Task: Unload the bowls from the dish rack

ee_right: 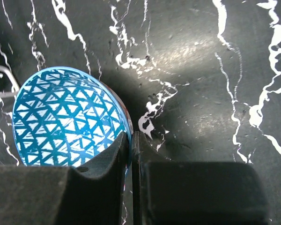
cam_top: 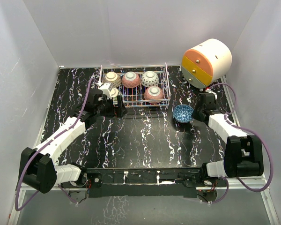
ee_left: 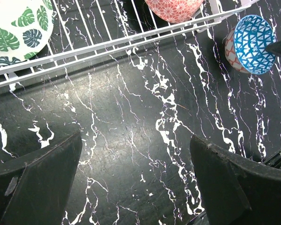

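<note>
The wire dish rack (cam_top: pixel 165 84) stands at the back middle of the table. It holds upturned bowls: a grey-white one (cam_top: pixel 111 77), a pink-red one (cam_top: pixel 130 79), a pale one (cam_top: pixel 149 78) and a pink-red one (cam_top: pixel 153 94). A green-leaf bowl (ee_left: pixel 16 28) sits at the rack's front left. My left gripper (ee_left: pixel 136 187) is open and empty over the table just in front of the rack (ee_left: pixel 131 41). My right gripper (ee_right: pixel 131 145) is shut on the rim of a bowl with a blue inside (ee_right: pixel 65 117), right of the rack (cam_top: pixel 183 113).
A big white cylinder with an orange-yellow face (cam_top: pixel 206 61) lies at the back right, close behind the right arm. White walls enclose the black marbled table (cam_top: pixel 140 140) on three sides.
</note>
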Available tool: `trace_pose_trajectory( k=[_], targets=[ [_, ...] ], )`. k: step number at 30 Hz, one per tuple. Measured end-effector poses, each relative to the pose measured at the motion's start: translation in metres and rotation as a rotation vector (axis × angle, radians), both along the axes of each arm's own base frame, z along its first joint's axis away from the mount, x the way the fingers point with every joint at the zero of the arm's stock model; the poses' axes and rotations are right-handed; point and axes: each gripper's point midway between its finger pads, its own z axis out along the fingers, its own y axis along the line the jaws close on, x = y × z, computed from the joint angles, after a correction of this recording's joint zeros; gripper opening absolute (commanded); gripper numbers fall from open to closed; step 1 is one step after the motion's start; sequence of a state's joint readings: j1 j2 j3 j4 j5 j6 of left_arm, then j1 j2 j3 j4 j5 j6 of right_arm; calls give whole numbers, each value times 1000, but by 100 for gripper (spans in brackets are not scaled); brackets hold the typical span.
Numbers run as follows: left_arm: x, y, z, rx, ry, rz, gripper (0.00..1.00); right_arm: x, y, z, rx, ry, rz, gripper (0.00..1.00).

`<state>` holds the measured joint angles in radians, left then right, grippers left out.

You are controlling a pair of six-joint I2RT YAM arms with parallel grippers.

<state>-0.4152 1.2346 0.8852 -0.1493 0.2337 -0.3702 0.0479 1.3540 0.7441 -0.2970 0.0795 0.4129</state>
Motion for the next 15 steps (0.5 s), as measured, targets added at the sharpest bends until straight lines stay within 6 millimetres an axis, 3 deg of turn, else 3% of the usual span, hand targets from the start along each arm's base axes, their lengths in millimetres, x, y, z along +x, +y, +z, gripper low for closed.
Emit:
trace_pose_trajectory(
  k=[8, 9, 13, 15],
  targets=[
    [0, -1, 1, -10, -3, 0, 97, 12, -34, 1, 30, -40, -136, 9],
    [1, -1, 2, -11, -5, 2, 97, 14, -37, -2, 34, -38, -150, 12],
    [1, 0, 6, -14, -21, 8, 97, 20, -37, -7, 64, -43, -170, 41],
    [1, 1, 9, -14, -29, 13, 97, 22, -35, -5, 78, -55, -173, 51]
  ],
)
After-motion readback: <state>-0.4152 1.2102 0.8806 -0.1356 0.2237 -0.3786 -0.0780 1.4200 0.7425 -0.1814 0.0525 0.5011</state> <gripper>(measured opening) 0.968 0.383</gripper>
